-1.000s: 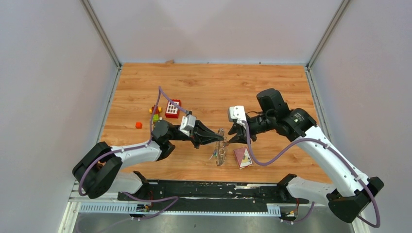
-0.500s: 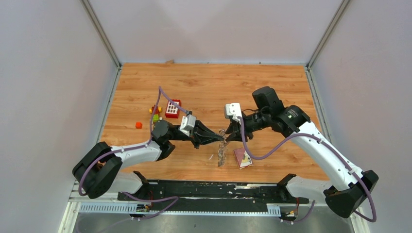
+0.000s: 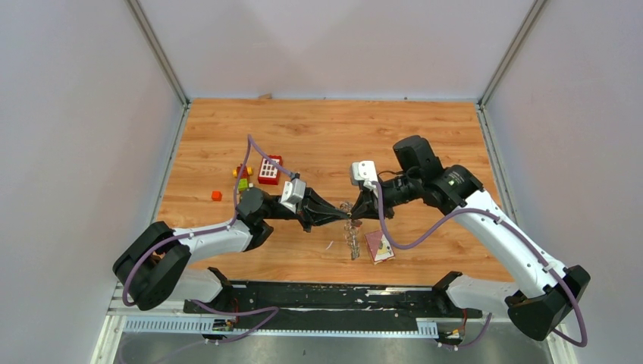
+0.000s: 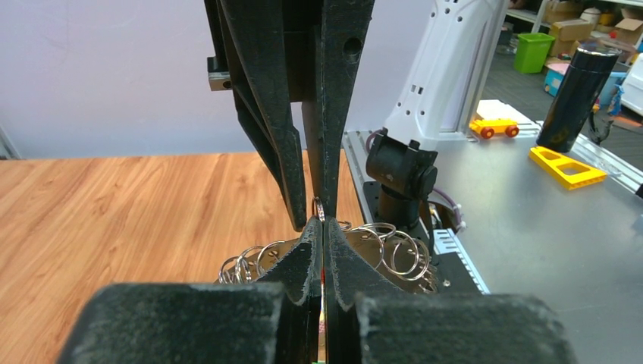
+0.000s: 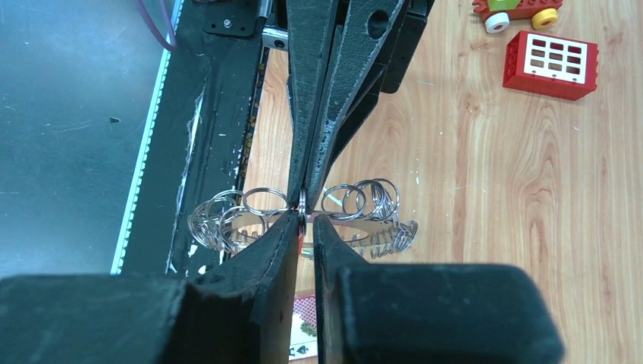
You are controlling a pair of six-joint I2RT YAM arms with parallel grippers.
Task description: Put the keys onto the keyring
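Note:
The keyring (image 3: 351,239), a grey ring fringed with small silvery loops, hangs above the table between the two grippers. My left gripper (image 3: 345,216) is shut on one thin loop at its top. In the left wrist view the loops (image 4: 394,254) fan out on both sides of the closed tips (image 4: 324,227). A red sliver shows between those pads; I cannot tell whether it is a key's tag. My right gripper (image 3: 356,214) meets the left tip to tip. Its jaws (image 5: 305,221) stand a narrow gap apart around the same loop, which touches one finger only. The keys are otherwise hidden.
A maroon playing card (image 3: 379,246) lies on the wood just right of the keyring, also under my right fingers (image 5: 307,326). A red block with white squares (image 3: 268,170) and small toy bricks (image 3: 241,176) sit at the left. A small pale item (image 3: 330,244) lies near the keyring.
My right gripper has edged slightly left at the left gripper's tip and narrowed its jaws. The hanging keyring has swung slightly right. The left arm has stayed put.

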